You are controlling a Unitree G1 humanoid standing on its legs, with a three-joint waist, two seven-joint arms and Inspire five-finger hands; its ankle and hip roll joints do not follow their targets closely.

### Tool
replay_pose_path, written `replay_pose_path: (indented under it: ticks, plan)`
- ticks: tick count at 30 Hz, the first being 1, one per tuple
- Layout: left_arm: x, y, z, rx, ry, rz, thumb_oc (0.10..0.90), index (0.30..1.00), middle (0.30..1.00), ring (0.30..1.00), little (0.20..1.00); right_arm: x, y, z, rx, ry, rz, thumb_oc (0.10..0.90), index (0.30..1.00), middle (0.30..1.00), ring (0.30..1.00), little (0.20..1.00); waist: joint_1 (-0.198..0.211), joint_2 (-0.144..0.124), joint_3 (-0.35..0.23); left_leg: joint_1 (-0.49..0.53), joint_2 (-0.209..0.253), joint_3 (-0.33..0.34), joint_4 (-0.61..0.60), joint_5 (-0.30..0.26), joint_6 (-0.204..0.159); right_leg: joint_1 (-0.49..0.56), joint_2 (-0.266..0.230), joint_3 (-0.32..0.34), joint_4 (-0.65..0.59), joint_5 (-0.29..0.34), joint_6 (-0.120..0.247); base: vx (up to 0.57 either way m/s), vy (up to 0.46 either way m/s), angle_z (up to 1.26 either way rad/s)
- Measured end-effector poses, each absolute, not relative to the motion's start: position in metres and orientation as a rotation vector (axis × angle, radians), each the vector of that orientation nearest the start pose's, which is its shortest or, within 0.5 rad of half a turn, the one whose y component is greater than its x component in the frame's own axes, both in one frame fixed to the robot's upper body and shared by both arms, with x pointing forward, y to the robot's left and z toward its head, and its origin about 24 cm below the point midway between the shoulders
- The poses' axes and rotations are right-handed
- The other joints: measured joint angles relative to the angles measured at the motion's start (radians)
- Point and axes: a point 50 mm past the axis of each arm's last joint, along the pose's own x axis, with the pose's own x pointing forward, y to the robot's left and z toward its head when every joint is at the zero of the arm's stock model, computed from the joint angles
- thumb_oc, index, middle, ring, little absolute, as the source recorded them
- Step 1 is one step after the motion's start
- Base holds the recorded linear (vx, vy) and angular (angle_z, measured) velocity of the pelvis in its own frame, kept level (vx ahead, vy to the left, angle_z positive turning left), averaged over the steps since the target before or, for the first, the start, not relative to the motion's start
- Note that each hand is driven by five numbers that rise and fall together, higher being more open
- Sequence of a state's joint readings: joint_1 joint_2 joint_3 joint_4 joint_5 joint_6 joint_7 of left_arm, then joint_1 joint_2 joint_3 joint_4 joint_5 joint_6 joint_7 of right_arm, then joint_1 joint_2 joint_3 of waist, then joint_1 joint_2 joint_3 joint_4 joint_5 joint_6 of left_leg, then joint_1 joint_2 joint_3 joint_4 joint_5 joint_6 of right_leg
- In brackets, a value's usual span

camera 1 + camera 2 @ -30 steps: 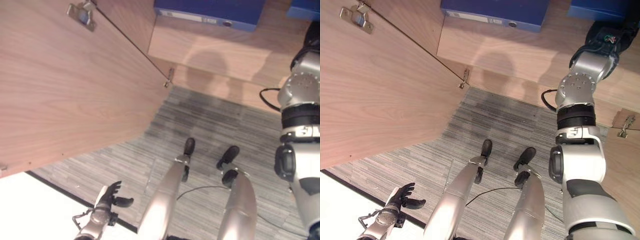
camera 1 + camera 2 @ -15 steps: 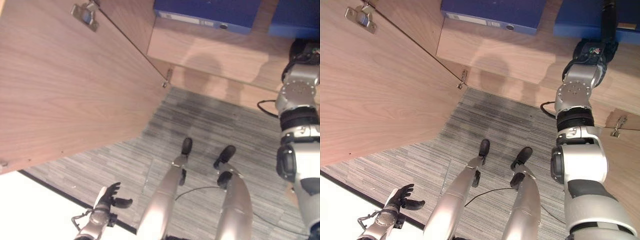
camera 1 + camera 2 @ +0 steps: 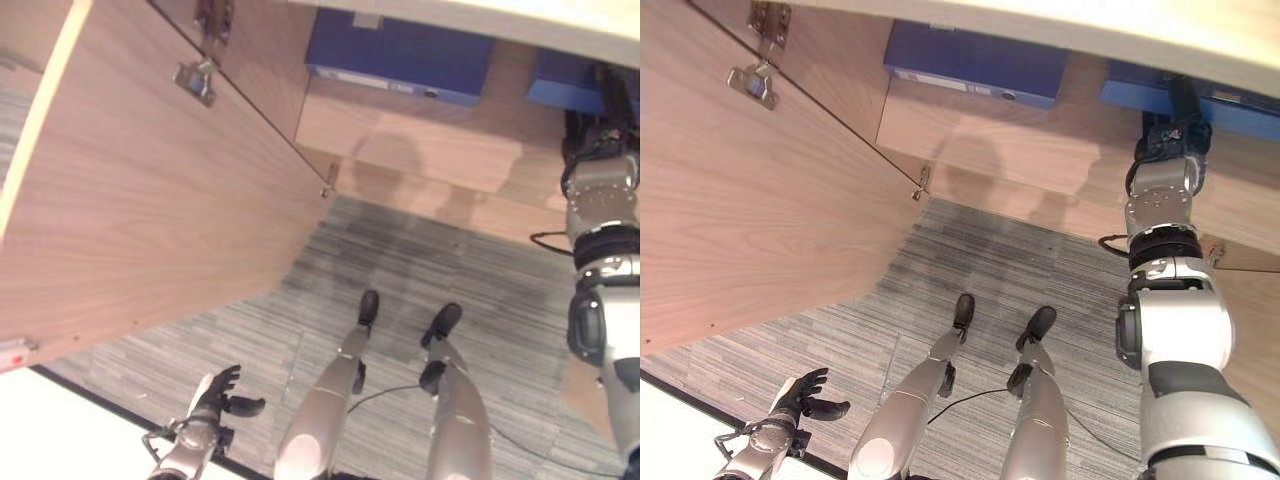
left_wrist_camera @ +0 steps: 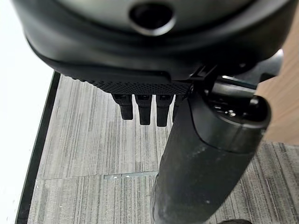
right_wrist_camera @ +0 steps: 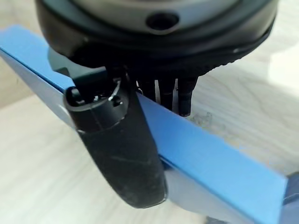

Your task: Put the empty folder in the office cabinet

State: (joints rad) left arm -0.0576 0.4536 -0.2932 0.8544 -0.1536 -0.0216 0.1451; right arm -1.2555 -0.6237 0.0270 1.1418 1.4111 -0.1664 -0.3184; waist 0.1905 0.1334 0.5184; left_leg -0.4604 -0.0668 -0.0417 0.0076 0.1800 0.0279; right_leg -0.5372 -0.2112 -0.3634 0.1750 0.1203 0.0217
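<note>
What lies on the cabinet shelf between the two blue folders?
Bare wood: in the right eye view a stretch of shelf separates the lying folder from the folder at the right hand.

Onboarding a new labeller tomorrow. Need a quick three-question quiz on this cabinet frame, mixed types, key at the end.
1. True or false: the right hand has its thumb and fingers open around a blue folder.
2. Multiple choice: the left hand hangs over A) the cabinet shelf, B) the grey carpet floor, C) a desk.
3. Fill in: besides the folder at the right hand, a second blue folder lies on the cabinet ____.

Key:
1. True. In the right wrist view the thumb is at one face and the fingers at the other.
2. B. It is open and holds nothing.
3. shelf, left of the one at the right hand, behind the open wooden door.
</note>
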Motion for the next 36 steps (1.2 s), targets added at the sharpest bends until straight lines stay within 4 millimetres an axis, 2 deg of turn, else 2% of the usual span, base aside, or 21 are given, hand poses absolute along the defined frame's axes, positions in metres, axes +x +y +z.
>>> replay_pose_path:
  ticks: [4,9,17,21,24,30,32,34,36]
  plan:
    - [0.184,0.272,-0.097,0.458,0.784,0.13,0.8,0.9,0.9,0.9,0.9,0.4,-0.295,0.254,0.962,-0.273,-0.461,0.8,0.9,0.9,0.9,0.9,0.001,0.001,0.0,0.042,0.008,0.008,-0.023,0.002,-0.003,0.053,0.017,-0.002,-0.06,0.017,0.008,0.0,-0.004,-0.08]
    - [0.184,0.272,-0.097,0.451,0.787,0.118,0.8,0.9,0.9,0.9,0.9,0.402,-0.292,0.249,0.901,-0.253,-0.415,0.8,0.9,0.9,0.9,0.9,-0.001,0.004,-0.003,0.047,0.016,0.01,-0.033,0.004,-0.009,0.076,0.036,0.0,-0.115,0.045,0.005,0.0,0.004,-0.06]
    - [0.184,0.271,-0.098,0.441,0.791,0.098,0.8,0.9,0.9,0.9,0.9,0.403,-0.288,0.248,0.895,-0.251,-0.375,0.8,0.9,0.9,0.9,0.9,0.004,0.004,-0.004,0.061,0.017,0.027,-0.045,0.002,-0.012,0.095,0.045,0.01,-0.157,0.068,0.003,0.0,0.017,-0.05]
    - [0.184,0.271,-0.098,0.44,0.791,0.099,0.8,0.9,0.9,0.9,0.9,0.406,-0.275,0.251,0.963,-0.288,-0.329,0.8,0.9,0.9,0.9,0.9,0.004,0.008,-0.006,0.06,0.016,0.038,-0.053,0.001,-0.013,0.094,0.048,0.022,-0.178,0.082,0.004,0.0,0.009,-0.09]
    - [0.183,0.271,-0.098,0.441,0.797,0.1,0.8,0.9,0.9,0.9,0.9,0.404,-0.274,0.247,1.007,-0.326,-0.311,0.8,0.9,0.9,0.9,0.9,0.006,0.015,-0.009,0.058,0.016,0.036,-0.063,0.001,-0.016,0.094,0.053,0.021,-0.19,0.084,0.005,0.0,0.0,0.0]
    - [0.183,0.271,-0.098,0.435,0.787,0.106,0.8,0.9,0.9,0.9,0.9,0.395,-0.253,0.248,1.107,-0.463,-0.16,0.8,0.9,0.9,0.9,0.9,0.005,0.019,-0.009,0.055,0.016,0.036,-0.068,0.004,-0.012,0.093,0.056,0.019,-0.201,0.091,-0.002,0.0,0.0,0.0]
    - [0.184,0.274,-0.096,0.43,0.781,0.124,0.8,0.9,0.9,0.9,0.9,0.394,-0.255,0.25,1.103,-0.491,-0.161,0.8,0.9,0.9,0.9,0.9,0.008,0.02,-0.009,0.055,0.016,0.035,-0.068,0.003,-0.013,0.094,0.056,0.018,-0.201,0.09,-0.001,0.01,0.022,0.04]
    - [0.184,0.275,-0.096,0.431,0.778,0.13,0.8,0.9,0.9,0.9,0.9,0.393,-0.259,0.252,1.056,-0.49,-0.168,0.8,0.9,0.9,0.9,0.9,0.012,0.02,-0.009,0.055,0.015,0.035,-0.068,0.003,-0.013,0.094,0.054,0.017,-0.2,0.09,-0.001,0.0,0.0,0.0]
    - [0.184,0.275,-0.096,0.432,0.778,0.132,0.8,0.9,0.9,0.9,0.9,0.391,-0.269,0.255,0.87,-0.47,-0.188,0.8,0.9,0.9,0.9,0.9,0.013,0.02,-0.009,0.054,0.013,0.036,-0.068,0.003,-0.013,0.094,0.052,0.015,-0.2,0.088,0.002,0.0,0.0,0.0]
